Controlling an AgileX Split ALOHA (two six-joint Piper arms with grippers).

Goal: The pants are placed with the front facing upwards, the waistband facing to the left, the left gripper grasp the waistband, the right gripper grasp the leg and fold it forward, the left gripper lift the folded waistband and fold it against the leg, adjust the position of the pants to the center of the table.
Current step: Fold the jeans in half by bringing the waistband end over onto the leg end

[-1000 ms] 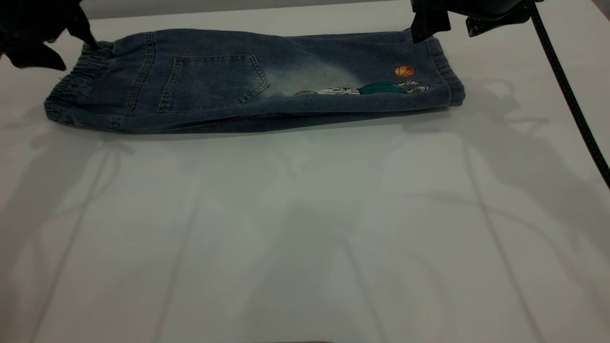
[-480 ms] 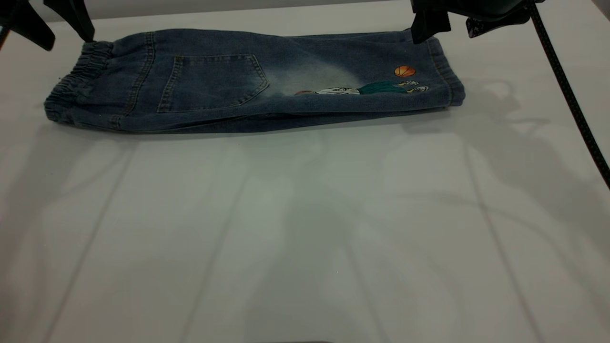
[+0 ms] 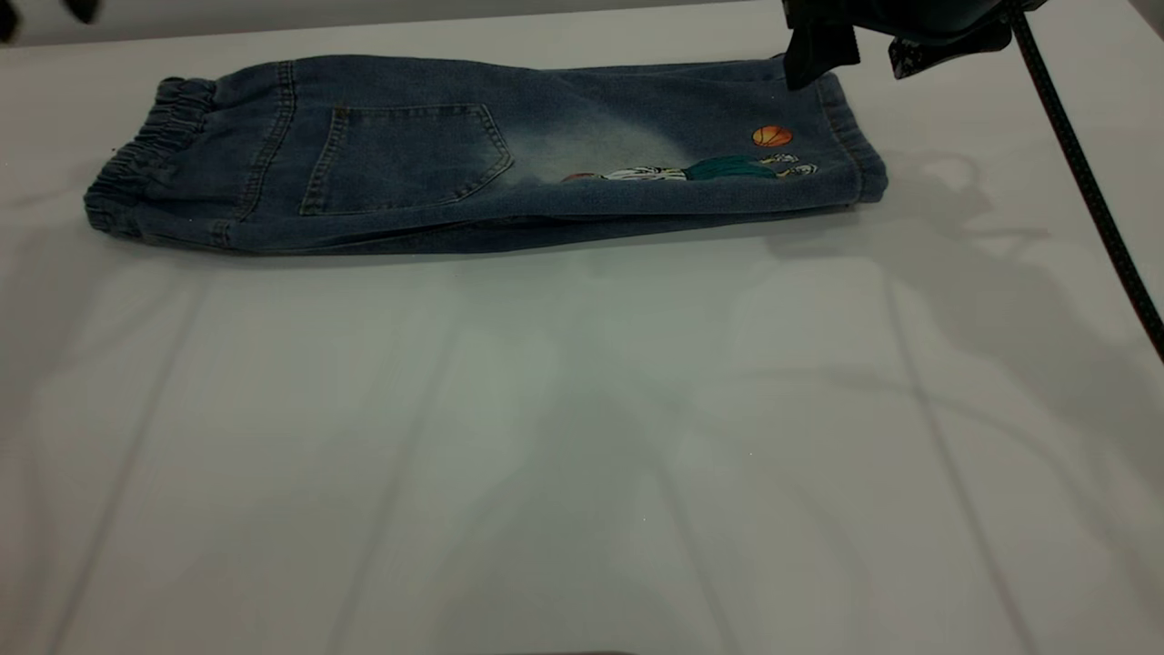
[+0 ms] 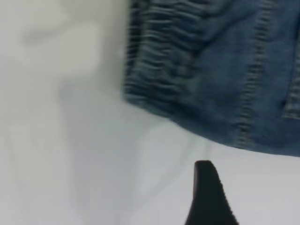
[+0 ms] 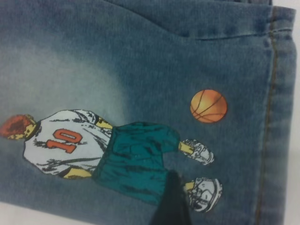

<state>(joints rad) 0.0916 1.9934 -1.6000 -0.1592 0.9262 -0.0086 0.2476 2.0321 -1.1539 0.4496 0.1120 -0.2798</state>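
The blue denim pants [image 3: 473, 155] lie folded lengthwise along the far part of the white table [image 3: 582, 437], back pocket and basketball print [image 3: 772, 136] facing up. The gathered waistband [image 3: 145, 150] points left and the leg cuff [image 3: 855, 146] points right. My left gripper [image 3: 44, 14] is open at the top left corner, only its tips showing, well clear of the waistband [image 4: 159, 51]; one finger [image 4: 206, 192] hangs over bare table. My right gripper [image 3: 859, 55] hovers open over the cuff's far corner, one finger [image 5: 173, 201] above the cartoon print [image 5: 117, 150].
A thick black cable [image 3: 1082, 173] runs from the right arm down along the table's right side. The wide near half of the table holds only shadows. The table's far edge lies just beyond the pants.
My left gripper has lifted away from the waistband, up and out toward the top left corner. The right gripper and the pants have stayed put.
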